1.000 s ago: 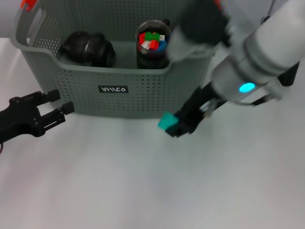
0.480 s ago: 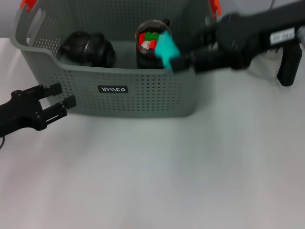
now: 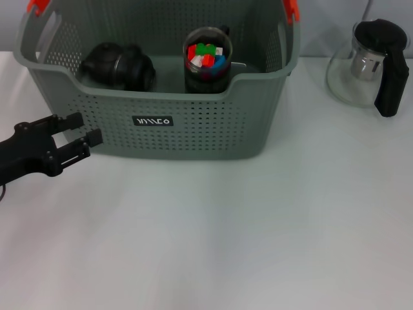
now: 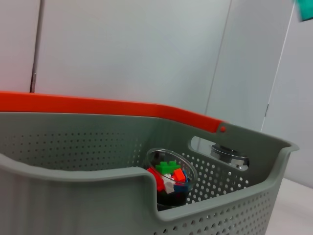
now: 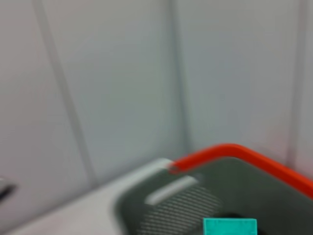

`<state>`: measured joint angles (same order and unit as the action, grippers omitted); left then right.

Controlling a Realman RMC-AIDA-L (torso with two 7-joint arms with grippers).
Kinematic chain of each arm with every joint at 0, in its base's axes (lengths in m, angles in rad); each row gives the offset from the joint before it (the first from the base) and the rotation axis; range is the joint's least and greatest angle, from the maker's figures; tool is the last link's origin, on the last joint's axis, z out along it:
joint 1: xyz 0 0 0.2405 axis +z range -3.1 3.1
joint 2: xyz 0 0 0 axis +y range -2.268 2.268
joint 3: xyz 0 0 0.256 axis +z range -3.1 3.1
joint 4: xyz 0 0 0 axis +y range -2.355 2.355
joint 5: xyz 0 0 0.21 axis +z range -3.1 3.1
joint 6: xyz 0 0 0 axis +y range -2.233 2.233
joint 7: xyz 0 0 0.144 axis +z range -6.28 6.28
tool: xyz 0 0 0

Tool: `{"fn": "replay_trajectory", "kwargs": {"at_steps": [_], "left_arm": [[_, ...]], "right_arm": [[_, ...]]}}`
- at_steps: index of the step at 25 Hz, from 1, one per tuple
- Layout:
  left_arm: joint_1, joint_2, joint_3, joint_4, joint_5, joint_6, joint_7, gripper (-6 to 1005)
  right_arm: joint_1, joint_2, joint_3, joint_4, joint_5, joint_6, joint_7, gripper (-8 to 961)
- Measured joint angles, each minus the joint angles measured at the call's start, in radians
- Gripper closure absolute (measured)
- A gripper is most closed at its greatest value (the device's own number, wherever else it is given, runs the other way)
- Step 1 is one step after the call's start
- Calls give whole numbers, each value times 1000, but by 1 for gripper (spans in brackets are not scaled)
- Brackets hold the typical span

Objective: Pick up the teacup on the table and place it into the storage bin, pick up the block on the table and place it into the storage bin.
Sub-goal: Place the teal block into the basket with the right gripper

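White table (image 3: 213, 245), with grey perforated storage bin (image 3: 193, 129) at rear centre, orange-red handle clips on top. Glass teapot (image 3: 368, 68) far right, apart from bin. Left gripper (image 3: 77, 137) beside bin's front left, fingers spread, empty. Inside bin: black rounded object (image 3: 119, 64); teacup (image 3: 208, 64) with coloured pieces. Teal block (image 5: 230, 227) above bin interior in right wrist view; right gripper holding the block.

A robot test lab: a plain white surface (image 3: 213, 232) set before pale panelled walls (image 4: 132, 54), staged with a grey storage bin (image 3: 193, 123) and glass teapot (image 3: 368, 64).
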<state>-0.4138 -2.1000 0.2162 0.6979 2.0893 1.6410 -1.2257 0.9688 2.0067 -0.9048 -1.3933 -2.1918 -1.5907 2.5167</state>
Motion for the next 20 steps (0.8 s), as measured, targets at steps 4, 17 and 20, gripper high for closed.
{"fn": "replay_trajectory", "kwargs": {"at_steps": [4,17,20], "left_arm": [[1,0,0,-1,0,1,0,434],[0,-1,0,-2,0,1,-2,434],[0,-2,0,-3,0,1,-2,434]], "right_arm": [[144,21,-14,47,-285,38,70,519],[424,91,-341,607,-676,414,151,516],[454,95,-384,714,-680,494,157,515]]}}
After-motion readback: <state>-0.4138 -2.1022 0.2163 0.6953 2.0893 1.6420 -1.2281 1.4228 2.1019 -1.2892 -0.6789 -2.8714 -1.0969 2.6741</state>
